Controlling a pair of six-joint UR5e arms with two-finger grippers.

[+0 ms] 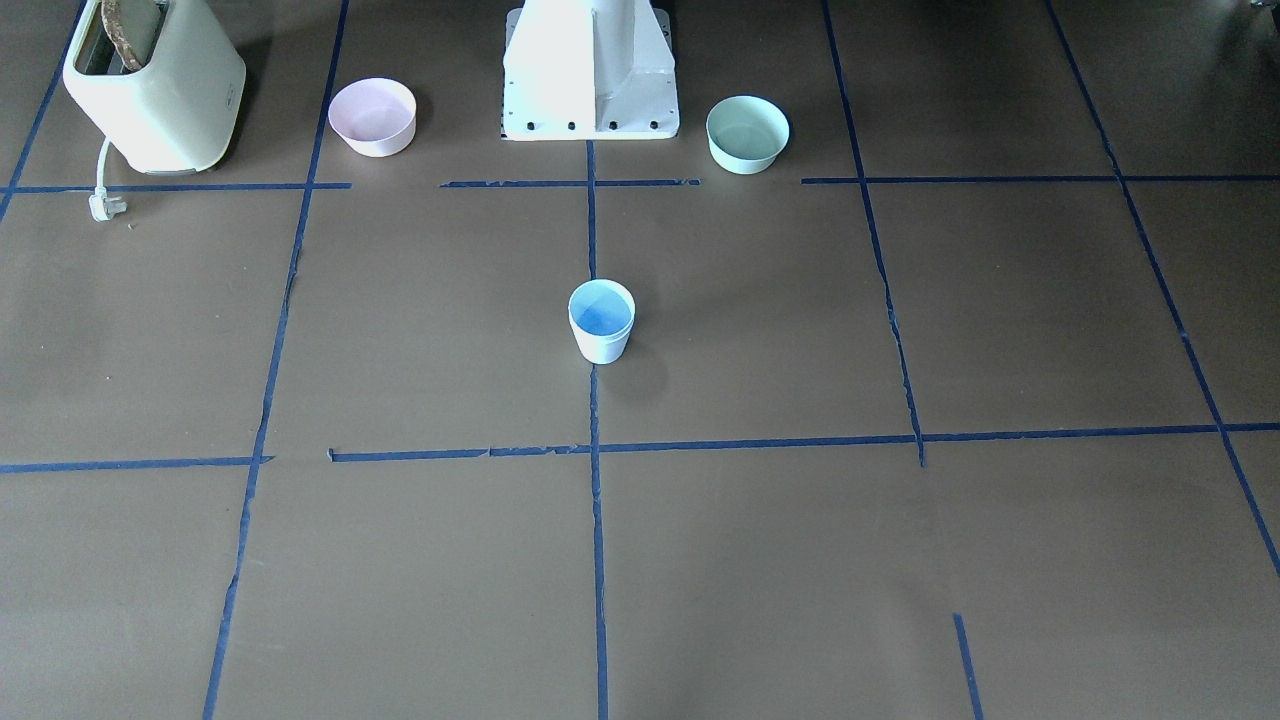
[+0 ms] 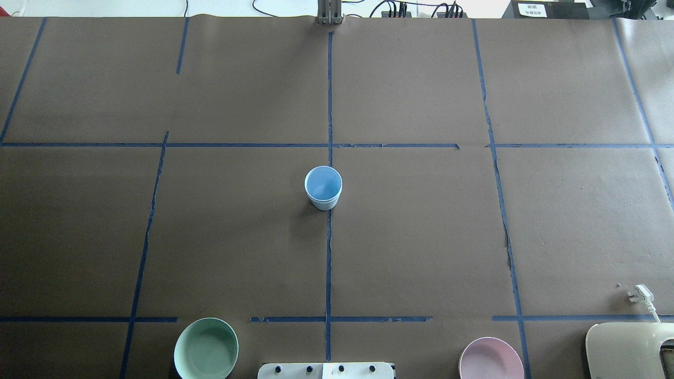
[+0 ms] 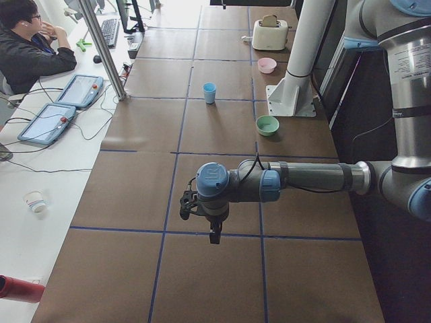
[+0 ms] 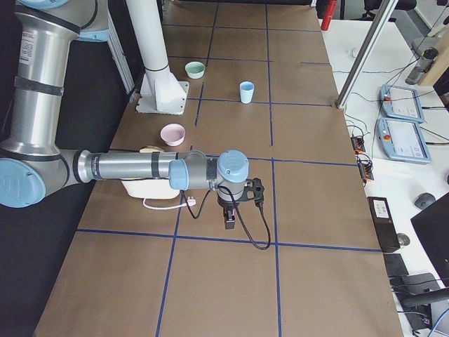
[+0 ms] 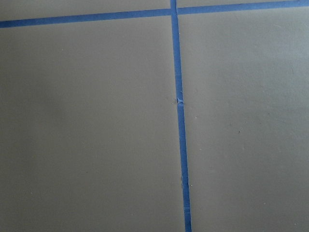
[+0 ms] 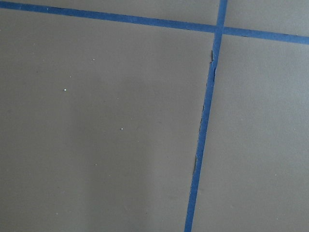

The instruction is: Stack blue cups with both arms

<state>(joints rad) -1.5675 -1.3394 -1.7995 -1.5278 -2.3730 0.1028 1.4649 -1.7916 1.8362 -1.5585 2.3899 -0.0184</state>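
Observation:
One pale-blue cup shape stands upright on the centre tape line at the table's middle. It also shows in the overhead view and both side views. I cannot tell whether it is one cup or two nested, and no separate second cup shows. My left gripper points down over the table's left end, far from the cup. My right gripper points down over the right end, also far away. I cannot tell whether either is open or shut. Both wrist views show only brown paper and blue tape.
A pink bowl and a mint-green bowl flank the white pedestal. A cream toaster with its loose plug stands on my right. A seated operator is beyond the table's far edge.

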